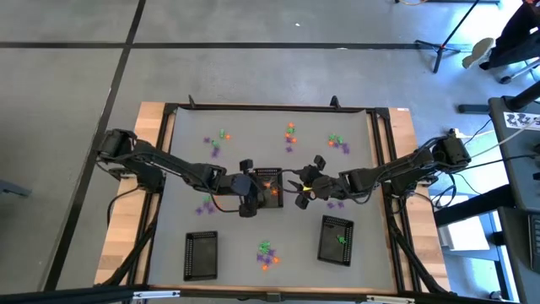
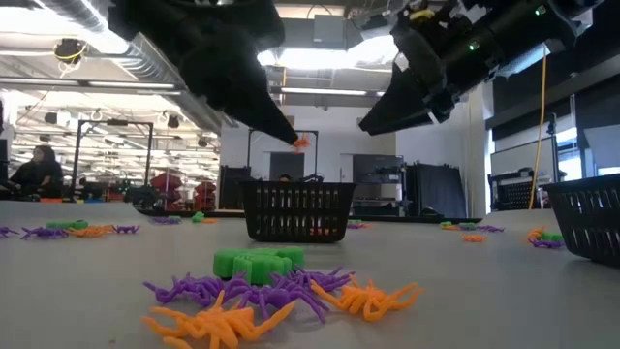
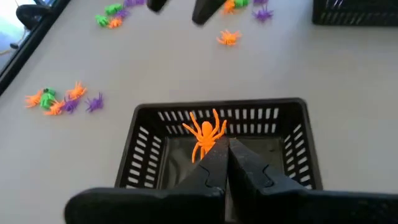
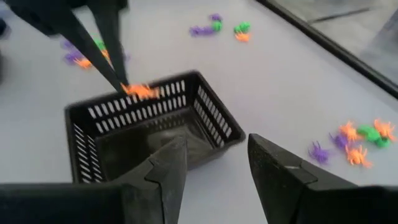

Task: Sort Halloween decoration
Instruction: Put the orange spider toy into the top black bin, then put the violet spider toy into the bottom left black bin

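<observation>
A black mesh tray (image 1: 268, 179) stands at the table's middle. My left gripper (image 3: 225, 144) hovers above it, shut on a tiny orange spider (image 3: 205, 133); the low view shows the spider (image 2: 300, 142) lifted above the tray (image 2: 297, 211). My right gripper (image 4: 217, 149) is open and holds nothing, just right of the tray (image 4: 152, 127) and above the table. Small heaps of orange, purple and green spiders lie on the table, one near the front edge (image 1: 266, 253). My left gripper pinches the orange spider by its body end (image 3: 203, 149) between its two shut fingertips. The fingers slant down from the table's left (image 2: 266, 111). The spider is lifted clear and sticks out beyond the tips, its legs spread, over the tray's opening.
Two more black trays stand near the front edge, one at the left (image 1: 201, 253) and one at the right (image 1: 336, 241) with a green piece inside. Spider heaps lie along the far side (image 1: 289, 133) (image 1: 337, 142) (image 1: 215, 139) and beside both grippers.
</observation>
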Robot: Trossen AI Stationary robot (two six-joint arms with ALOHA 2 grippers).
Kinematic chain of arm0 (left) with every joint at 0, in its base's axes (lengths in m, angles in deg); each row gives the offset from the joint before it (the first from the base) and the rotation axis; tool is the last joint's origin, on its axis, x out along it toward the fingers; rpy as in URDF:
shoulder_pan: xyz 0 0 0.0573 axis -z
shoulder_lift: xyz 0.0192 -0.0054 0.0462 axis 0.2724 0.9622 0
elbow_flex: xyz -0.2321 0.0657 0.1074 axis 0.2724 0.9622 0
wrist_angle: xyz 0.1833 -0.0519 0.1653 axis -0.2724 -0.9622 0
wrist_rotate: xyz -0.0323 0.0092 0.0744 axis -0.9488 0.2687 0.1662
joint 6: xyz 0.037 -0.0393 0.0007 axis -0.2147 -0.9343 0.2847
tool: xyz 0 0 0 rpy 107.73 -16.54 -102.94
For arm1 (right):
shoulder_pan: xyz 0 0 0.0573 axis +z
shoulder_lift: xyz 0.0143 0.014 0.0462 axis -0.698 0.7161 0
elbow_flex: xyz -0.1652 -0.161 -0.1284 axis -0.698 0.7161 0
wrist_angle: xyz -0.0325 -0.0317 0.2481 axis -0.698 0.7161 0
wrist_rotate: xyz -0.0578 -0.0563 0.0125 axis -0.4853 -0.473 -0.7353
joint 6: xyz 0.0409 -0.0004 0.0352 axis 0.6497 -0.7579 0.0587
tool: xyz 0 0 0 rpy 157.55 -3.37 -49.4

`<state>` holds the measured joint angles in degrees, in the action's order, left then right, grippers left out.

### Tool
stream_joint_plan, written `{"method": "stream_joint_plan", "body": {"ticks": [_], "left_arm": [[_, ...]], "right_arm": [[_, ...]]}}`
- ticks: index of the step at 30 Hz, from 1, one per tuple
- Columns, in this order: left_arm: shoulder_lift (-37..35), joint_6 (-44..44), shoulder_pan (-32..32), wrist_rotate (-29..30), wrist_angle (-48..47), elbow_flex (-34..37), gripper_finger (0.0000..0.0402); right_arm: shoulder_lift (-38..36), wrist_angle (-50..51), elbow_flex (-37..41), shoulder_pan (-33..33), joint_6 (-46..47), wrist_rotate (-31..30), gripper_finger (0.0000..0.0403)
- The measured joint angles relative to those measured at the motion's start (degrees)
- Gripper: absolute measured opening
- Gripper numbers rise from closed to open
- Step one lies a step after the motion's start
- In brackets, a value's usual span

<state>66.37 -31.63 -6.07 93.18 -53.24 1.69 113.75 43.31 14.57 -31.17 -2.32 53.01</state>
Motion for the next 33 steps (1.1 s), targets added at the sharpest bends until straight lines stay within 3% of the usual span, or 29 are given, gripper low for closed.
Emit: {"method": "stream_joint_plan", "body": {"ticks": [3, 12, 16, 21, 25, 27, 30, 33], "left_arm": [[0.87, -0.01, 0.02, 0.00, 0.06, 0.00, 0.0018], [0.59, -0.43, 0.75, 0.90, -2.70, 0.00, 0.0127], [-2.98, -4.88, 1.55, 4.54, -14.88, -0.84, 0.0137], [-9.34, -19.84, 3.91, 11.13, -33.28, -2.13, 0.0130], [-11.18, -27.92, 6.57, 13.78, -38.55, 1.21, 0.0127], [-11.04, -29.03, 6.77, 11.50, -38.29, 4.02, 0.0127], [-10.88, -30.65, 5.27, 2.78, -37.16, 8.05, 0.0127], [-10.83, -31.95, 3.57, 0.84, -35.32, 11.06, 0.0127]], "right_arm": [[0.00, -0.04, 0.00, -0.02, -0.94, -1.09, 0.0167], [0.00, -1.03, 0.00, -0.54, -3.25, -2.25, 0.0167], [0.00, -2.69, 0.01, -0.52, -5.18, -2.37, 0.0167], [0.00, -3.46, -0.26, -0.52, -6.79, -2.26, 0.0167], [0.00, -6.02, -0.30, -0.52, -8.64, -2.16, 0.0167], [0.00, -7.03, -0.30, -0.52, -9.17, -1.97, 0.0167], [0.00, -8.41, -0.30, -0.52, -9.35, -1.96, 0.0167], [0.00, -10.46, -0.30, -0.52, -10.27, -1.99, 0.0167]]}}
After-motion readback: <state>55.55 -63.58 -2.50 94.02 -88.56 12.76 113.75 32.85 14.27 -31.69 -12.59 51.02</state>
